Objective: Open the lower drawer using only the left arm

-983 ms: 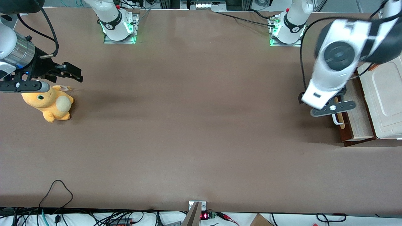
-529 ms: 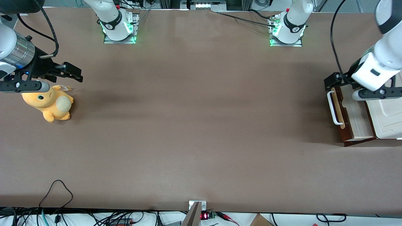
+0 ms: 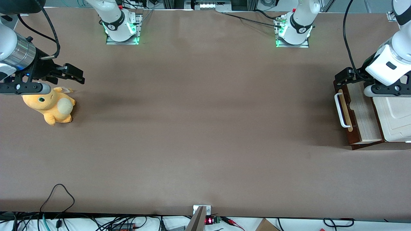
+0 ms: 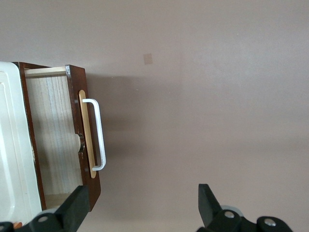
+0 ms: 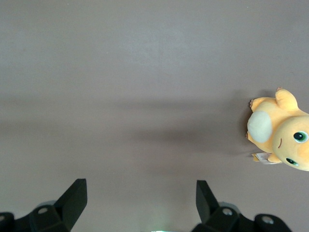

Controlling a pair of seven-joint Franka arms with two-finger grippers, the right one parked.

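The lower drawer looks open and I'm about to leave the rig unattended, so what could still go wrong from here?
The lower drawer juts out from under the cream cabinet, its white handle sticking out. The open gripper hangs above the drawer's end farther from the front camera, holding nothing. If the left arm drops or swings low, it might clip the drawer front or catch the handle and drag the cabinet.

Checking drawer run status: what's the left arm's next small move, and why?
Probably none beyond retreating: the lower drawer already stands pulled out, pale interior showing, white handle free. The left arm's end effector hangs open above the table, holding nothing.
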